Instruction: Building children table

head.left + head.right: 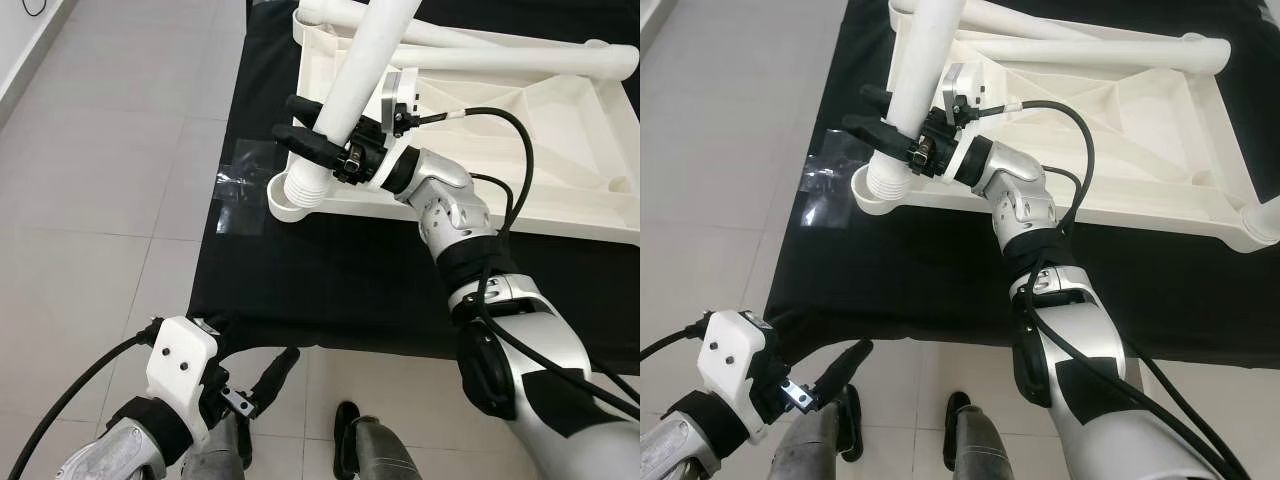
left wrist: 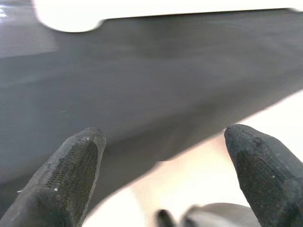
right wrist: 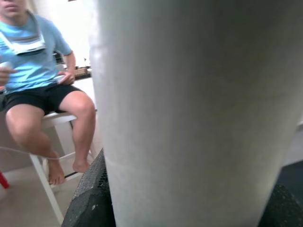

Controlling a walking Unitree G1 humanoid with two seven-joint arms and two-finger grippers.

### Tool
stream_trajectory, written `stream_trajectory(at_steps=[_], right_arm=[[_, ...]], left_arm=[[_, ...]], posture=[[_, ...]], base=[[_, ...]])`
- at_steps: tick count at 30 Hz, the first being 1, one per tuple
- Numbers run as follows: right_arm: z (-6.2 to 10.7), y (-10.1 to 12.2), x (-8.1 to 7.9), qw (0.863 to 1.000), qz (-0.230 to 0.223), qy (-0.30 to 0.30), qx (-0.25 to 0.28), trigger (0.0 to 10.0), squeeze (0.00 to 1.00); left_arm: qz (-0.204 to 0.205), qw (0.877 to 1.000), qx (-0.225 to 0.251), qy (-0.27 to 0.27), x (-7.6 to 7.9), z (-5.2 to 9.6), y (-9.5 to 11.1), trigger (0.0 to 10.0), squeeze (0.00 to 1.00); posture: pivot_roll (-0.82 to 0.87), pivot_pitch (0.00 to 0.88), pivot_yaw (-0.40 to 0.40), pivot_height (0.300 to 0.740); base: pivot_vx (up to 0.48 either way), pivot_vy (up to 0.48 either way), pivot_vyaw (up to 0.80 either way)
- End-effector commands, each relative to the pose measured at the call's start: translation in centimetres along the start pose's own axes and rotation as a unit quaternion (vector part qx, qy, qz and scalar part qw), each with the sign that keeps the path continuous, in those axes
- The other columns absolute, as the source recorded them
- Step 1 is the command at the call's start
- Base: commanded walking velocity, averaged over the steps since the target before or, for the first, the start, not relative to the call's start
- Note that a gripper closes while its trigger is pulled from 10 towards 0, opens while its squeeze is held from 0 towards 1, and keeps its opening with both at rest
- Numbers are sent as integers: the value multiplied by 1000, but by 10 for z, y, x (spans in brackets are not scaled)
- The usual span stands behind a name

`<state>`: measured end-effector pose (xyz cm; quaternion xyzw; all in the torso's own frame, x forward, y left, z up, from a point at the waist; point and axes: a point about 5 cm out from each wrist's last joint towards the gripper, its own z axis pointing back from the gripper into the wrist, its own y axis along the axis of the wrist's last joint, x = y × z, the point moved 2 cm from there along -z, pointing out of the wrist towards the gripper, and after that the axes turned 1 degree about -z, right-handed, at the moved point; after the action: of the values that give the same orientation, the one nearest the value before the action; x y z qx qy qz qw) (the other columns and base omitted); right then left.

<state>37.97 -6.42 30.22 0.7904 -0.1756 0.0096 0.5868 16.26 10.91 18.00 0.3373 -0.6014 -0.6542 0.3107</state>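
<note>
Reaching my right gripper (image 1: 312,133) out, clenched around the white table leg (image 1: 358,78), tilted in its corner socket (image 1: 295,197); left gripper (image 2: 161,156) hangs released.

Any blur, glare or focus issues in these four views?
Left eye view: sharp, with glare on the clear tape patch at the black cloth's edge. Left wrist view: soft background, white upturned plastic tabletop blown out, left gripper fingertips sharp. Right wrist view: white plastic table leg too close, defocused; seated person behind is soft.
</note>
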Motion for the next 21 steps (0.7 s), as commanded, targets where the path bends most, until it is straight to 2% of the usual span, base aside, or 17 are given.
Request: stream_trajectory(at_steps=[1, 3, 4, 6, 9, 12, 15, 18, 21], right_arm=[[-1, -13, -4, 1000, -22, 10, -19, 10000, 0], [-1, -13, -4, 1000, -22, 10, -19, 10000, 0], [-10, -4, -3, 1000, -22, 10, 4, 10000, 0], [-13, -1, -3, 1000, -22, 11, 13, 10000, 0], [-26, 10, -6, 999, -13, 19, 39, 10000, 0], [-30, 13, -8, 999, -11, 24, 44, 10000, 0], [-32, 14, -9, 999, -6, 28, 43, 10000, 0], [-33, 13, -10, 999, 11, 40, 24, 10000, 0], [-32, 12, -9, 999, 19, 40, 12, 10000, 0]], left_arm=[[-5, 1000, 1, -1, 8, 4, 2, 10000, 0], [-5, 1000, 1, -1, 8, 4, 2, 10000, 0], [-9, 1000, 4, 7, 8, 4, 3, 10000, 0], [-11, 1000, 5, 10, 8, 4, 3, 10000, 0], [-18, 999, 2, 34, 3, 2, 1, 10000, 0], [-12, 999, -4, 46, 1, 0, -1, 10000, 0], [-7, 998, -7, 58, -2, -2, -3, 10000, 0], [-18, 997, -1, 76, -6, -9, -4, 10000, 0], [-27, 996, 7, 82, -7, -11, -3, 10000, 0]], posture=[[198, 483, -86, 740], [198, 483, -86, 740], [198, 493, -94, 740], [198, 493, -94, 740], [191, 484, -103, 740], [186, 479, -109, 740], [183, 472, -116, 740], [168, 453, -132, 740], [162, 446, -137, 740]], base=[[0, 0, 0], [0, 0, 0], [0, 0, 0], [0, 0, 0], [0, 0, 0], [0, 0, 0], [0, 320, 0], [0, 480, 0], [0, 0, 0]])
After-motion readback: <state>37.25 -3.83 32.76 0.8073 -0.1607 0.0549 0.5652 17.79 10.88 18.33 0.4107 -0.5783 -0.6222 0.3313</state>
